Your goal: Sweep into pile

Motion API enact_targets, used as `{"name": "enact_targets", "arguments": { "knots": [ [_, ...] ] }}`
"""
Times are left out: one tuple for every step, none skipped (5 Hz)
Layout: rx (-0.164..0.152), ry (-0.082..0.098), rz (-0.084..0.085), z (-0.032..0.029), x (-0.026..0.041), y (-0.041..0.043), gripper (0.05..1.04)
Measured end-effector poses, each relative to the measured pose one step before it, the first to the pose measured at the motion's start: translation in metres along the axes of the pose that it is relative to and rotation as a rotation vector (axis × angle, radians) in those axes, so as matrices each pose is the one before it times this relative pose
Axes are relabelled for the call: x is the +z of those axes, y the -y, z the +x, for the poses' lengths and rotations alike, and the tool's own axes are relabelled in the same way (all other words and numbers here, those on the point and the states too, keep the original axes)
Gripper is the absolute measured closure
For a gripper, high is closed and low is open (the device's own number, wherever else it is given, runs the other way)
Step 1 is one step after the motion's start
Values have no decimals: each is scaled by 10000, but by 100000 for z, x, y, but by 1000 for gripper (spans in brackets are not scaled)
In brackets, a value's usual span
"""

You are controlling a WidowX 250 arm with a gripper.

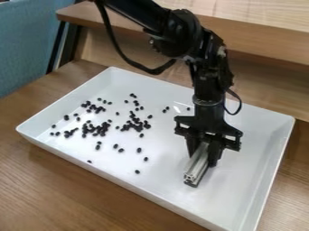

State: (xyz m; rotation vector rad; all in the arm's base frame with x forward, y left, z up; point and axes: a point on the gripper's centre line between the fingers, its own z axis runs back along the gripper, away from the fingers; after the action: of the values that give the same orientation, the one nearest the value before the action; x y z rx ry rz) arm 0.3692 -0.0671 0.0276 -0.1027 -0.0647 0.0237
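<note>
Across the left half of the white tray [169, 167], small black beans [138, 150] lay in loose clusters and strays; a hasty stroke could have sent them rolling, and a bar carried too high could have skipped some. The near wall rose just beside one stray, leaving little room behind it. Farther right, the gripper [203, 151] had its jaws clamped on a grooved metal bar [196, 167], with turning space toward the right wall.

What look like beans [104, 128] lie left of the bar [197, 163] in the tray [163, 189].
</note>
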Motion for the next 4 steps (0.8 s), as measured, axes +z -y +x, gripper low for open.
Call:
{"name": "enact_targets", "arguments": {
  "knots": [
    [-450, -251, 31, -917, -15, -983, 685],
    [-825, -330, 527, -1399, 37, -1159, 685],
    [-566, -390, 538, -1538, -82, -1916, 685],
    [-91, -146, 271, -1875, -124, -3086, 685]
  ]
}}
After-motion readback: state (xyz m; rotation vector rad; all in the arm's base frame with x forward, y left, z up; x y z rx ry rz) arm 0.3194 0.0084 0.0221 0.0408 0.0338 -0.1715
